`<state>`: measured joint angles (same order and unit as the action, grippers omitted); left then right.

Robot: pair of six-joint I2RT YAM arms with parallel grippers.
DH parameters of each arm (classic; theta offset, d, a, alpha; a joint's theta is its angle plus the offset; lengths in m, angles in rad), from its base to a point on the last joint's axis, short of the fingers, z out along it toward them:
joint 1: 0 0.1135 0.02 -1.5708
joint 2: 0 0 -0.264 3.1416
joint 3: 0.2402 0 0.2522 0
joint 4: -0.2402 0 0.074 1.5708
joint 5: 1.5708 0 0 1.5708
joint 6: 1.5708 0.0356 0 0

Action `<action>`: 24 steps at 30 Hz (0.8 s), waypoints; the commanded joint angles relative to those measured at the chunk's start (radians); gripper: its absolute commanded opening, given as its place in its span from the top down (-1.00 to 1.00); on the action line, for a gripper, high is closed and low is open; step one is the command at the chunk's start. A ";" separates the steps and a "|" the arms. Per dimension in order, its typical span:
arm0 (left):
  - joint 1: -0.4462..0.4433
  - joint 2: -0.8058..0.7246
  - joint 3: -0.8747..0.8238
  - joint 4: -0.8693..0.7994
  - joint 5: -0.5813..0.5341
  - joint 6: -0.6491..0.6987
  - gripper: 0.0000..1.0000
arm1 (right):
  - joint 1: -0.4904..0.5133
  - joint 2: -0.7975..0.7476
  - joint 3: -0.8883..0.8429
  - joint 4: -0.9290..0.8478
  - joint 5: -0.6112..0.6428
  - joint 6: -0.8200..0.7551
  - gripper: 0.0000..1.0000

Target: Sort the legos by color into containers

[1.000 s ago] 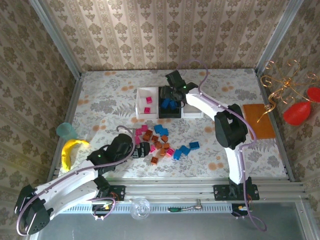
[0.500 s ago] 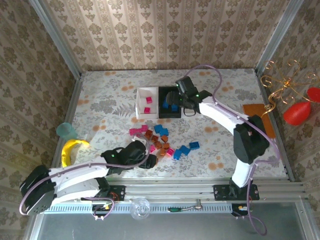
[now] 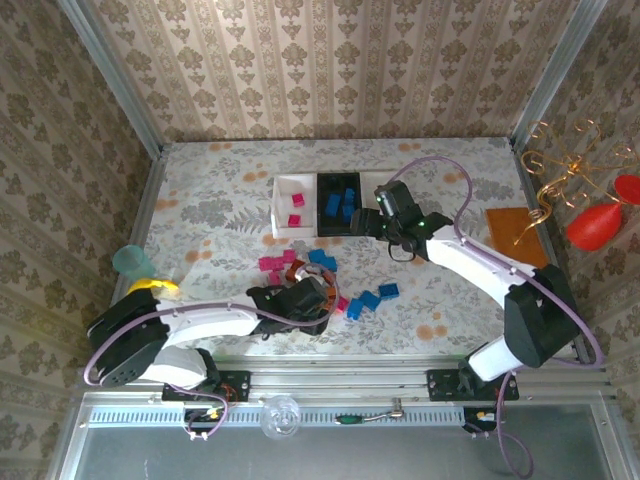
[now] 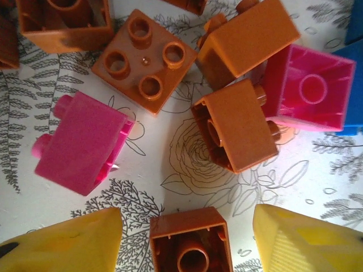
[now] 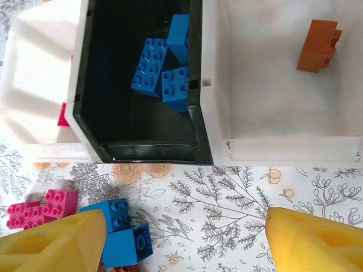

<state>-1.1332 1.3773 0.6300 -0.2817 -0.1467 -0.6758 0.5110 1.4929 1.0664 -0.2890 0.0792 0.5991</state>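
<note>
Orange brick (image 4: pixel 191 245) lies between the spread fingers (image 4: pixel 74 246) of the left end effector (image 4: pixel 184 226).

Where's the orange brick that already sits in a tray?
Right wrist view: the orange brick lies upper right, in the white tray right of the black tray.

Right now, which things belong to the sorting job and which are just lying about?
Job: loose bricks, left white tray, black tray, right white tray.
Lying about: orange mat, teal cup, yellow object beside it.
</note>
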 commanded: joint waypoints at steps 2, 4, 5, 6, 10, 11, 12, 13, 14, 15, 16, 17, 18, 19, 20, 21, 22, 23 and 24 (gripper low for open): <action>-0.024 0.031 0.034 -0.072 -0.037 0.013 -0.24 | 0.000 -0.065 -0.028 0.022 0.028 0.002 -0.52; -0.029 0.041 0.034 -0.073 -0.036 0.012 -0.17 | -0.003 -0.078 -0.039 0.025 0.031 0.005 -0.52; -0.031 0.043 0.036 -0.075 -0.036 0.012 -0.11 | -0.005 -0.084 -0.047 0.026 0.033 0.007 -0.52; -0.033 0.047 0.037 -0.078 -0.036 0.012 -0.06 | -0.006 -0.087 -0.051 0.029 0.033 0.007 -0.52; -0.049 0.035 0.049 -0.087 -0.046 0.018 0.14 | -0.011 -0.094 -0.073 0.026 0.044 0.011 -0.53; -0.051 0.028 0.051 -0.088 -0.047 0.018 0.17 | -0.012 -0.118 -0.081 0.024 0.049 0.014 -0.53; -0.052 0.022 0.054 -0.088 -0.046 0.019 0.20 | -0.014 -0.131 -0.090 0.023 0.053 0.014 -0.53; -0.053 0.014 0.056 -0.087 -0.046 0.019 0.23 | -0.017 -0.144 -0.101 0.022 0.058 0.015 -0.53; -0.053 0.002 0.062 -0.088 -0.044 0.020 0.24 | -0.020 -0.157 -0.115 0.020 0.065 0.018 -0.53; -0.051 -0.006 0.070 -0.088 -0.045 0.022 0.25 | -0.023 -0.170 -0.131 0.020 0.068 0.021 -0.53; -0.044 -0.017 0.083 -0.087 -0.041 0.030 0.25 | -0.027 -0.189 -0.151 0.020 0.074 0.023 -0.53; -0.030 -0.027 0.098 -0.077 -0.031 0.043 0.25 | -0.031 -0.211 -0.175 0.021 0.082 0.029 -0.53; -0.013 -0.034 0.114 -0.063 -0.017 0.057 0.25 | -0.033 -0.231 -0.199 0.023 0.088 0.032 -0.54; 0.016 -0.035 0.138 -0.044 0.004 0.078 0.25 | -0.038 -0.254 -0.226 0.026 0.094 0.038 -0.54; 0.049 -0.030 0.169 -0.024 0.027 0.100 0.26 | -0.043 -0.277 -0.251 0.026 0.098 0.045 -0.54; 0.079 -0.020 0.202 -0.010 0.050 0.121 0.26 | -0.045 -0.295 -0.270 0.025 0.102 0.049 -0.54; 0.109 0.001 0.251 0.005 0.073 0.148 0.26 | -0.045 -0.318 -0.292 0.022 0.108 0.053 -0.54; 0.134 0.031 0.308 0.010 0.083 0.180 0.26 | -0.046 -0.338 -0.311 0.018 0.111 0.056 -0.54; 0.153 0.063 0.362 0.012 0.088 0.209 0.26 | -0.046 -0.353 -0.324 0.013 0.114 0.059 -0.54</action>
<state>-1.0245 1.3979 0.8772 -0.3363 -0.1070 -0.5724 0.4683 1.1828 0.7734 -0.2653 0.1490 0.6308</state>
